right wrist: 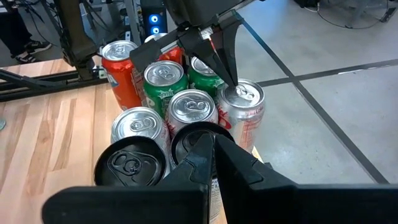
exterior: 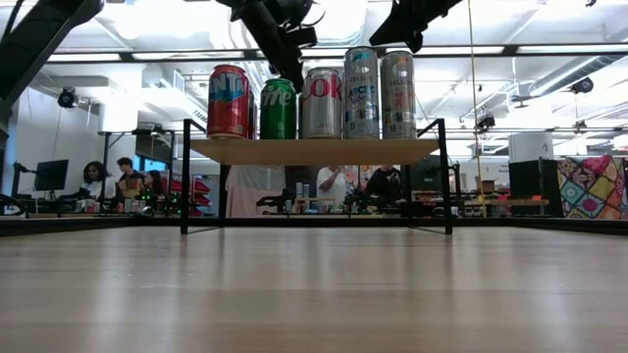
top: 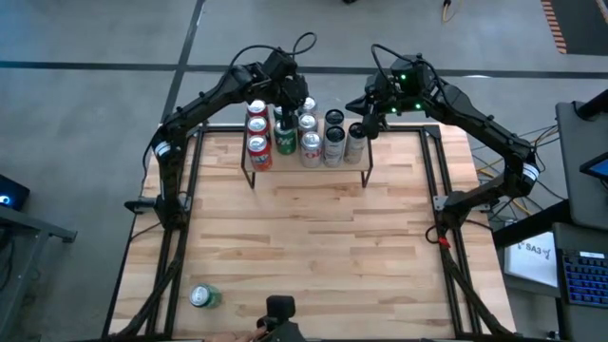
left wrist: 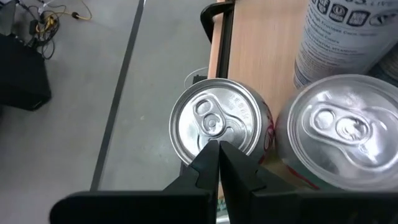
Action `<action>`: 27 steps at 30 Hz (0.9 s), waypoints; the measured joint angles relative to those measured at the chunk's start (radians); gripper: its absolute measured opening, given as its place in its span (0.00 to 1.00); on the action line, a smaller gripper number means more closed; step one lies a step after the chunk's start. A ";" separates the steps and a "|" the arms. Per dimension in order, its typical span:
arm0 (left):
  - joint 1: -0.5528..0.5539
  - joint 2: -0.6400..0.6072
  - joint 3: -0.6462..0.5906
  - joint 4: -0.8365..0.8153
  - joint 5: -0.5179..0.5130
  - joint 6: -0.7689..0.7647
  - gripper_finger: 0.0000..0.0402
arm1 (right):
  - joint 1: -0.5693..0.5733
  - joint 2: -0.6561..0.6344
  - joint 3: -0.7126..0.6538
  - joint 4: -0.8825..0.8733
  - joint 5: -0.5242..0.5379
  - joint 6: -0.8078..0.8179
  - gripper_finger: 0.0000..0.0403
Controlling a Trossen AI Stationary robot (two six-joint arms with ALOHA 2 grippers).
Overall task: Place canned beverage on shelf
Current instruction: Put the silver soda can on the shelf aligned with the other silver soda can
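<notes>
Near left on the worktop [top: 313,247]: one loose can [top: 204,297], green-sided, well apart from everything else; could not tell whether upright or on its side. Farther along, found the left hand [left wrist: 217,146] with fingers pressed together, clamped on nothing, poised just above the top of a can at the middle of the shelf's far edge. At the far middle, saw the shelf [exterior: 314,150] packed with upright cans. On the right, found the right hand [right wrist: 213,138] likewise closed and empty, hanging above the shelf's right end, over the black-topped cans.

Judged the step as between placements: shelf stocked, neither hand carrying, loose can not yet picked up. Next move would call for swinging a hand, likely the left, back to the near left corner, parting the fingers, and closing them round that can.

Counted two hands, one shelf, one loose can. Counted five cans in the shelf's near row: red, green, silver, two tall ones. Made out roughly eleven on the shelf in all; could not count the overlapping far rows surely.
</notes>
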 joint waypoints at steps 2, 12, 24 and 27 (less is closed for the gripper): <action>-0.001 -0.001 0.004 -0.013 0.000 0.000 0.00 | 0.000 0.000 0.000 0.000 0.000 0.000 0.02; -0.002 0.004 0.074 -0.051 0.011 0.020 0.00 | 0.000 0.000 0.000 0.000 0.000 -0.003 0.02; 0.006 0.014 0.076 0.110 0.031 0.058 0.00 | 0.000 0.000 0.000 -0.007 0.000 -0.003 0.02; 0.021 0.025 0.076 0.143 0.032 0.073 0.00 | 0.000 0.000 0.000 -0.009 0.000 -0.003 0.02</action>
